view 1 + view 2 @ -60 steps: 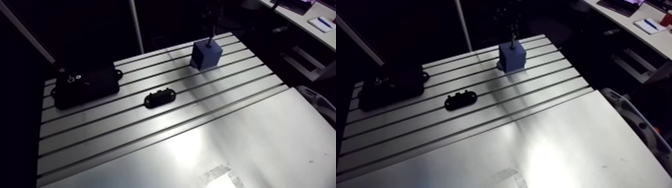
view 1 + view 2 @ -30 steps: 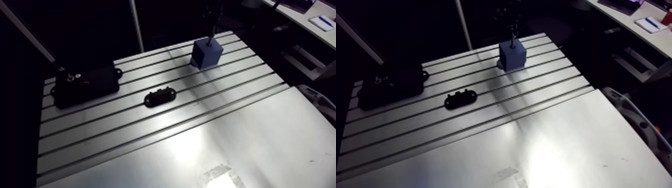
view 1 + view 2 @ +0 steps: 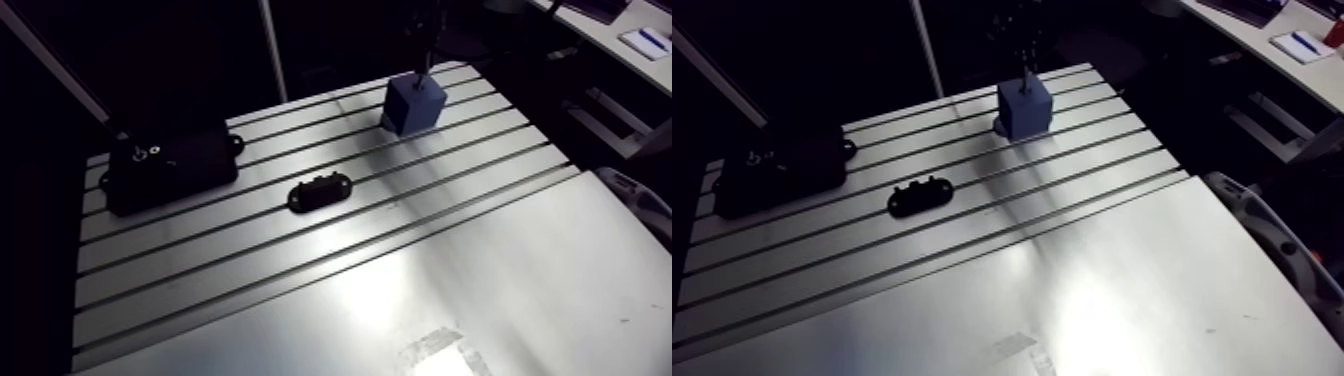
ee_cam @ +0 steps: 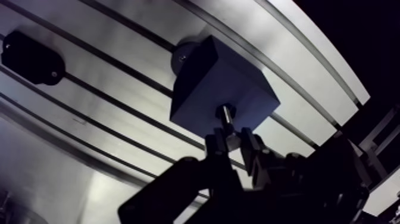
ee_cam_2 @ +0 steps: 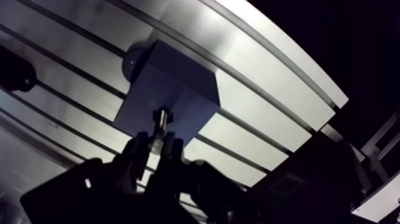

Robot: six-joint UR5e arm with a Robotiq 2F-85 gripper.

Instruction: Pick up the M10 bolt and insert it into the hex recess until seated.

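Gripper (image 4: 231,140): black two-finger Robotiq unit. You have it poised directly above the blue block. Its fingers (image 4: 216,145) are pinched on the bolt, one pad on each side of the shank, and the bolt fills the narrow gap between them.

Bolt (image 4: 226,117): slim grey metal M10 bolt, held in line with the gripper and projecting ahead of the fingertips. Its far end meets the block's top face near the middle. You cannot tell from either view whether it has entered the block, or how far.

Block (image 3: 413,106): blue cube-shaped block, upright on the table near the far edge. In the wrist view a dark round foot (image 4: 181,55) shows at one lower corner.

Table (image 3: 420,260): slotted aluminium table, with grooves running across the part that carries the items and a smooth plate on the near side.

Oval fixture (image 3: 320,194): small black oval fixture with bumps along its top, lying flat over a slot, well apart from the block.

Housing (image 3: 172,172): large black rectangular housing with side lugs, flat on the table, beyond the oval fixture as seen from the block.
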